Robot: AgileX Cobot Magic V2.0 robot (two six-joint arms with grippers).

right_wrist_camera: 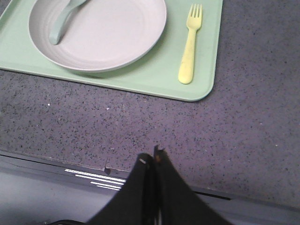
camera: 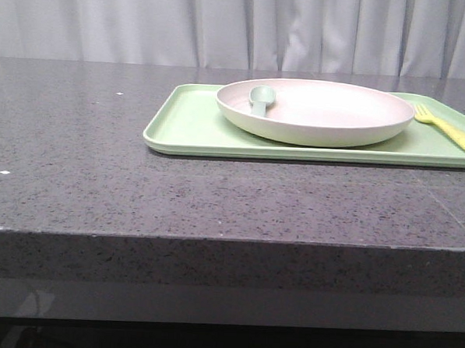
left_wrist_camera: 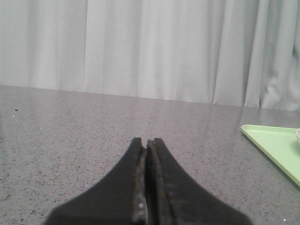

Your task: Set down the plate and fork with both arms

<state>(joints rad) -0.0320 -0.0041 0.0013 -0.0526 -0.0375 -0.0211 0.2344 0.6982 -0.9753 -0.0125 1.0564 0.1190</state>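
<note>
The plate (camera: 321,112) and fork (camera: 449,129) are lying on the tray (camera: 188,129) toward the worktop's far right, both grippers (left_wrist_camera: 149,140) (right_wrist_camera: 151,158) closed and empty.

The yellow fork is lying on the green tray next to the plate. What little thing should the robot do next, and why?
Probably open the right gripper and move it toward the fork. Both grippers are shut and hold nothing, and the right one hangs over the table's near edge, closer to the fork. The left gripper is over bare table, away from the plate on the tray.
</note>
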